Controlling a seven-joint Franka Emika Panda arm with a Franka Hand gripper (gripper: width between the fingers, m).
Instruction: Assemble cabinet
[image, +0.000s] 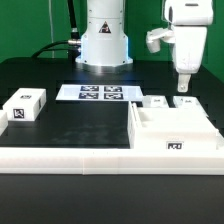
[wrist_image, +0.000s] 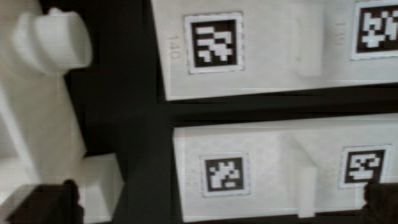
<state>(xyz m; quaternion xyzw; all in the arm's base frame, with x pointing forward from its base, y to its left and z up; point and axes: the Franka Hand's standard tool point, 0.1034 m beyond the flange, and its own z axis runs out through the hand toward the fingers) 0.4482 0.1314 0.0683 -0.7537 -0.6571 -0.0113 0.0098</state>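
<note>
The cabinet (image: 172, 128), a large white box with compartments and a tag on its front, lies at the exterior view's right. Behind it lie two small white tagged panels (image: 155, 101) (image: 187, 100). My gripper (image: 185, 88) hangs just above the right-hand panel, open and empty. In the wrist view my gripper (wrist_image: 205, 205) is spread wide, and its dark fingertips (wrist_image: 45, 205) stand on either side of a tagged white panel (wrist_image: 267, 150). The second tagged panel (wrist_image: 249, 50) lies beyond it. A white part with a round knob (wrist_image: 54, 40) shows at that view's edge.
A small white tagged block (image: 25, 105) sits at the exterior view's left. The marker board (image: 100, 93) lies before the robot base (image: 105, 40). A low white L-shaped rail (image: 60, 155) runs along the table's front.
</note>
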